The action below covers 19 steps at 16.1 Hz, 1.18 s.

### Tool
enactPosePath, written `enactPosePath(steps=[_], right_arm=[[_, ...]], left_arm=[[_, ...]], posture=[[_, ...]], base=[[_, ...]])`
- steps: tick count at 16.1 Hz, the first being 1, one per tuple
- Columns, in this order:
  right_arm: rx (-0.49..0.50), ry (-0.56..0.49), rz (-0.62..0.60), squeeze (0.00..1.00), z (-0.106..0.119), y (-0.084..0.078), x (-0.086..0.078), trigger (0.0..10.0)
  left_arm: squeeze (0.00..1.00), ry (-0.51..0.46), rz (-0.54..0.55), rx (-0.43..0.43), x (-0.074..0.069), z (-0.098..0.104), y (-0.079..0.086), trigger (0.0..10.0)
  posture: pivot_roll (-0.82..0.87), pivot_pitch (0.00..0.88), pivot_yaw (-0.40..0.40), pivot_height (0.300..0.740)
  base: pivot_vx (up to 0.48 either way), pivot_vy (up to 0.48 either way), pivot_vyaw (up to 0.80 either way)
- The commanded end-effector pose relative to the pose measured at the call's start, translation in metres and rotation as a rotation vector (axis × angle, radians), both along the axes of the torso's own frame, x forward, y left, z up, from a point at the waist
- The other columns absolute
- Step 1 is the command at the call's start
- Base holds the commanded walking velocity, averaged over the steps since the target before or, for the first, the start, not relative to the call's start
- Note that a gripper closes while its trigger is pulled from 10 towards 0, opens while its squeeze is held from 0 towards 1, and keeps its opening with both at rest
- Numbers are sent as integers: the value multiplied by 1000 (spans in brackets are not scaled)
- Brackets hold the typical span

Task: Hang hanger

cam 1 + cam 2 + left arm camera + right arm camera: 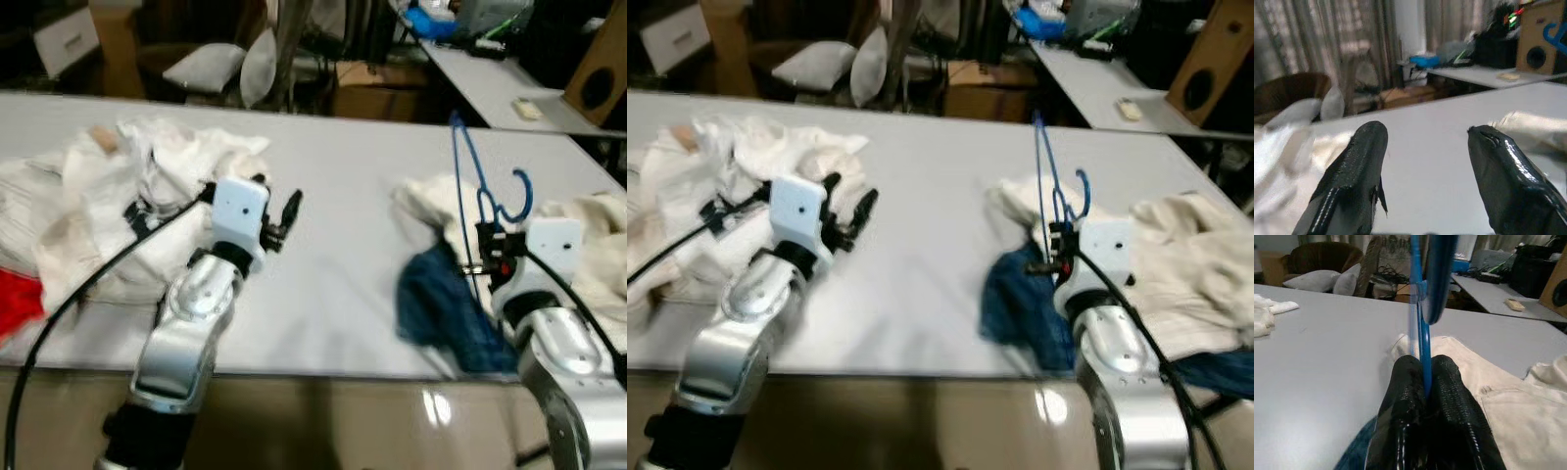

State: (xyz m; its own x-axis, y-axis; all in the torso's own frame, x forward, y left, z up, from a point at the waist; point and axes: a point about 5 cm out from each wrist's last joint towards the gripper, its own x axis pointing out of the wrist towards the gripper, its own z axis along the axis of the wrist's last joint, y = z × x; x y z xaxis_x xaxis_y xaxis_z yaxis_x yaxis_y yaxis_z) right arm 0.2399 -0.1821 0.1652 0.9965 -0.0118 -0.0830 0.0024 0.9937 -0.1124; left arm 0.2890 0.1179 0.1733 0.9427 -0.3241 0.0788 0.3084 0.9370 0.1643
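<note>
Here, the right gripper [1422, 377] pinches the blue hanger [477, 176] upright between closed fingers, above a blue garment [446, 308] on the table [343, 176]. Left gripper [1422, 161] hovers with fingers spread, white clothes [118, 196] beside it. Beyond: cushions [201, 67].

Grey table [343, 294], brown armchair [1327, 257], curtains [1303, 44], wooden speaker [1537, 36] behind.
</note>
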Motion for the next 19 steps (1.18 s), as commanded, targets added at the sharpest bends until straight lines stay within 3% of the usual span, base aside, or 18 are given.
enactPosePath(steps=[1, 8, 10, 13, 19], right_arm=[[-8, -21, -6, 0, 5, -2, 0, 10000], [4, 0, -5, 0, 3, -2, -2, 10000], [31, 13, -12, 0, 1, -2, -2, 10000], [16, 18, -20, 0, 0, -5, -5, 10000], [17, 16, -26, 0, 2, -6, -4, 10000]], left_arm=[[47, -13, -7, 18, 1, 3, -2, 10000], [47, -10, -33, 32, 1, 0, -6, 10000], [31, 25, -41, 28, 1, -4, -8, 10000], [0, -4, -107, 41, 0, -3, -12, 10000], [0, 50, -128, -5, 3, -6, -15, 10000]], posture=[[-79, 1, -47, 740], [-82, 14, -43, 740], [-85, 17, -38, 740], [-89, 23, -31, 740], [-90, 22, -22, 740]], base=[[0, -398, 0], [0, -385, 0], [0, 0, -781], [0, 0, -771], [0, 336, -770]])
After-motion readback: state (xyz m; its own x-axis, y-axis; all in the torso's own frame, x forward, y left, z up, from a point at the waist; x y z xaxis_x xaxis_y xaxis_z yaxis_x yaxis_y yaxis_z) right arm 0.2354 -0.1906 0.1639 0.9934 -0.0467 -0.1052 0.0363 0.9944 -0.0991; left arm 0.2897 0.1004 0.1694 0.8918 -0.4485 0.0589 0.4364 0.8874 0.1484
